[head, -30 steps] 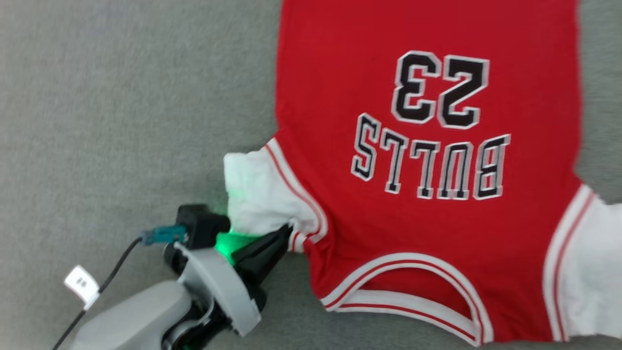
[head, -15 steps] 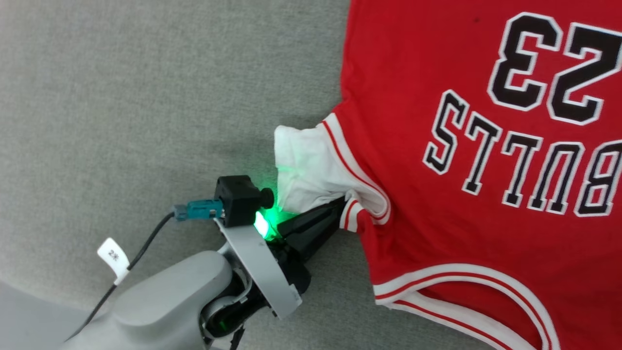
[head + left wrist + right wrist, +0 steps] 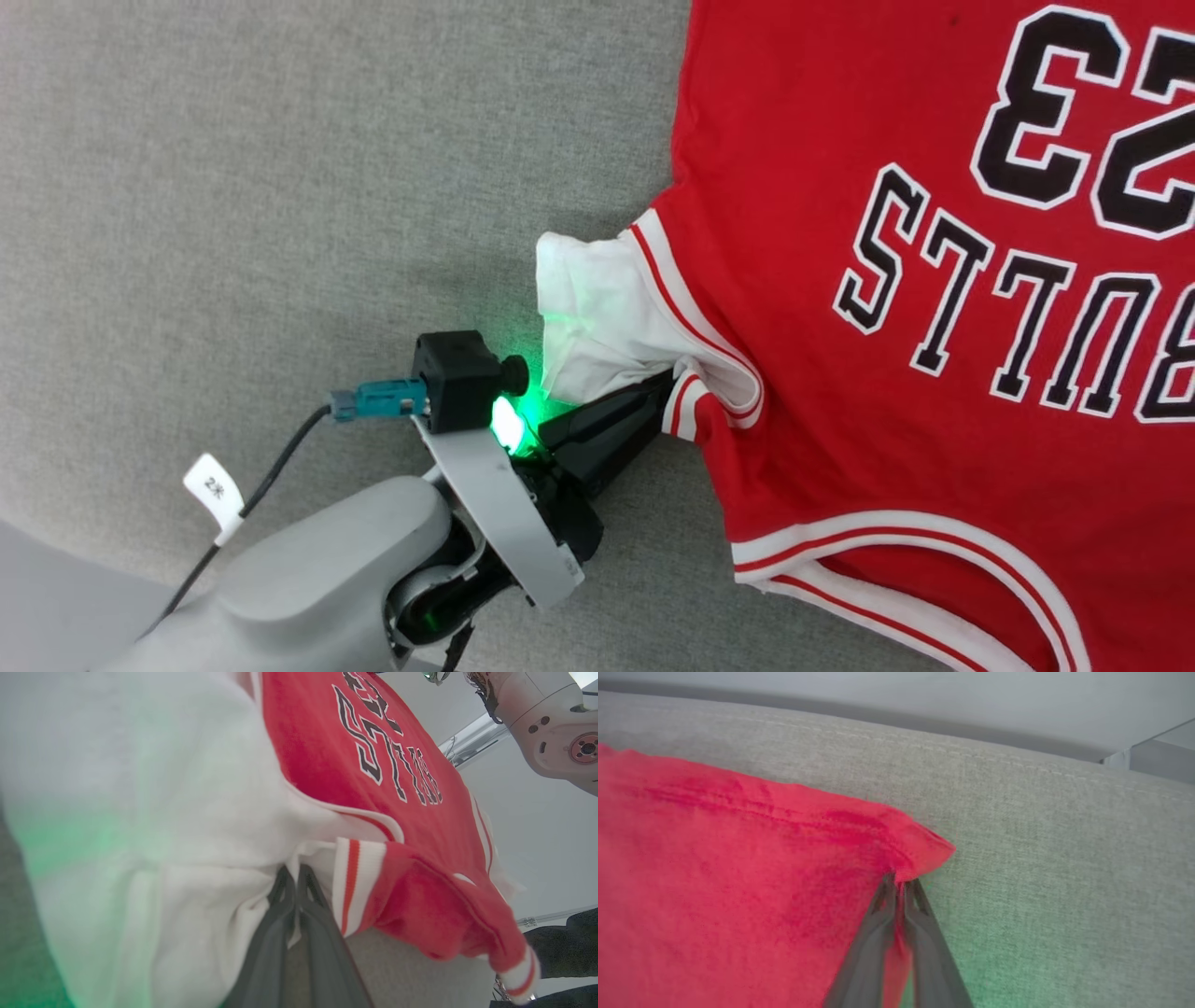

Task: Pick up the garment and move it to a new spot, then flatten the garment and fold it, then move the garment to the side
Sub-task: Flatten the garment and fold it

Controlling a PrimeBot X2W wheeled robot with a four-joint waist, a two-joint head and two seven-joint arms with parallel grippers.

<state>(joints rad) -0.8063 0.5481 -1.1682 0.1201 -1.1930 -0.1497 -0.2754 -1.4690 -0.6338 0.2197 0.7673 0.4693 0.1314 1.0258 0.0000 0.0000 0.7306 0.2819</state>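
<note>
The garment [image 3: 840,392], a red jersey with white sleeves, striped trim and a black number 23, lies spread on grey cloth. My left gripper [image 3: 665,390] is shut on the crumpled white sleeve next to its striped cuff. In the left wrist view the gripper [image 3: 294,875] pinches white cloth of the garment [image 3: 327,756], which is lifted into folds around the fingers. In the right wrist view my right gripper [image 3: 900,882] is closing on a red hemmed corner of the garment [image 3: 714,858].
The grey fabric surface [image 3: 233,187] stretches wide to the left of the jersey. Its edge and a paler floor [image 3: 47,607] show at the lower left. In the right wrist view a seamed far edge [image 3: 924,742] lies beyond the red corner.
The head camera has swung, so the jersey sits further right and higher in its view. My left gripper keeps its hold on the sleeve throughout.
</note>
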